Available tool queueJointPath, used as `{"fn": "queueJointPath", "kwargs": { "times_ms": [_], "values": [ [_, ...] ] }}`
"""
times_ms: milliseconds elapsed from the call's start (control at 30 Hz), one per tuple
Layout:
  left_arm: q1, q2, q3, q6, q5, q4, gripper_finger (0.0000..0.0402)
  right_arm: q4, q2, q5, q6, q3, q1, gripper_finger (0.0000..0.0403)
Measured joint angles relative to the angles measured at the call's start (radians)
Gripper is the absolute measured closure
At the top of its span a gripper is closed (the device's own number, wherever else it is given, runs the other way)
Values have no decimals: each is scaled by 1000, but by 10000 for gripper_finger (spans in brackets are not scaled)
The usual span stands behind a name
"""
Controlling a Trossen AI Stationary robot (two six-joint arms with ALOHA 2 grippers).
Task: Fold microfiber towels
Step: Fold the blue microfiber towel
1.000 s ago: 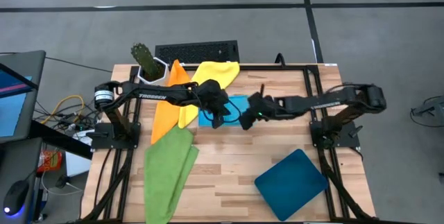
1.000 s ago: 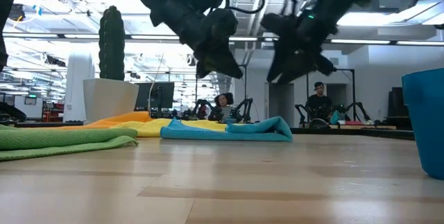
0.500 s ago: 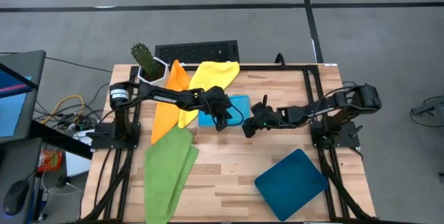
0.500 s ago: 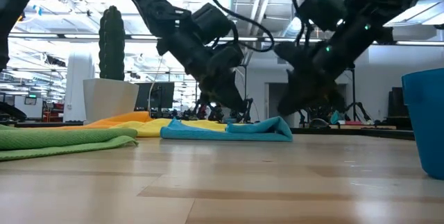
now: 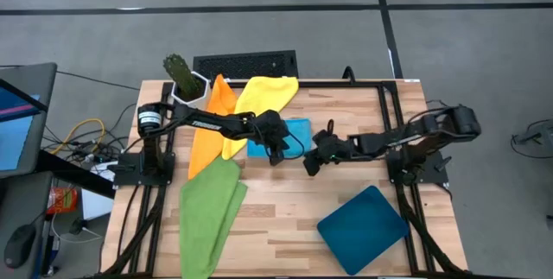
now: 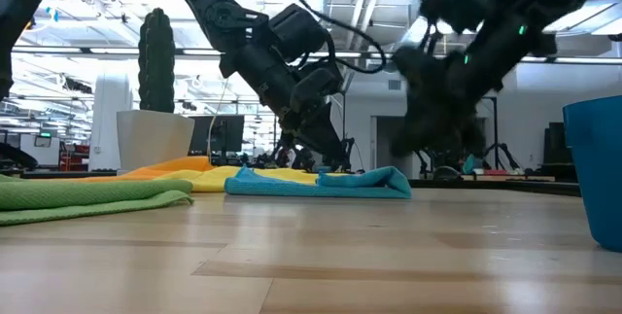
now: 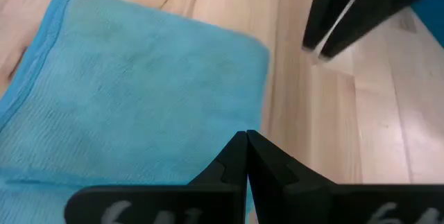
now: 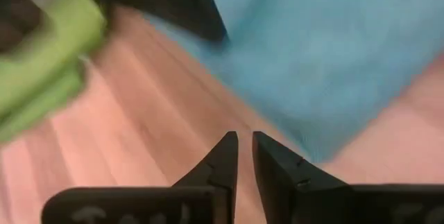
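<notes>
A folded light blue towel point(image 5: 295, 130) lies flat at the table's middle. To its left, the orange towel point(image 5: 210, 115) and the yellow towel point(image 5: 263, 93) lie spread out and overlapping. The green towel point(image 5: 207, 214) lies folded at the near left. My left gripper point(image 5: 276, 154) is shut, with its tips low over the blue towel's near edge point(image 7: 208, 113). My right gripper point(image 5: 308, 167) hovers just off the blue towel's near right corner. Its fingers stand a narrow gap apart point(image 8: 241, 137) with nothing between them. My left gripper comes slanting down from the table's left, and its shut fingertips point(image 7: 239, 148) stand at the blue towel's near edge point(image 7: 258, 99). I cannot tell whether they touch the cloth. The towel lies flat on the table.
A dark teal tray point(image 5: 363, 220) lies at the near right. A cactus in a white pot point(image 5: 183, 79) stands at the far left corner, with a black keyboard point(image 5: 246, 61) beyond the far edge. Bare wood lies between the green towel and the tray.
Both grippers have come down toward the blue towel. My right gripper has also gone toward the table's near edge and tipped more steeply down. The towels lie where they were.
</notes>
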Motion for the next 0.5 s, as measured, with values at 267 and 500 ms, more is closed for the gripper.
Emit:
{"fn": "queueJointPath", "kwargs": {
  "times_ms": [267, 500],
  "values": [
    [-7, 19, 0, 17, -13, -4, 401, -15, 34, 60, -94, 1, -41, 341],
    [-7, 19, 0, 28, -41, -2, 401, -1, 159, -31, -92, 1, -46, 347]
  ]
}}
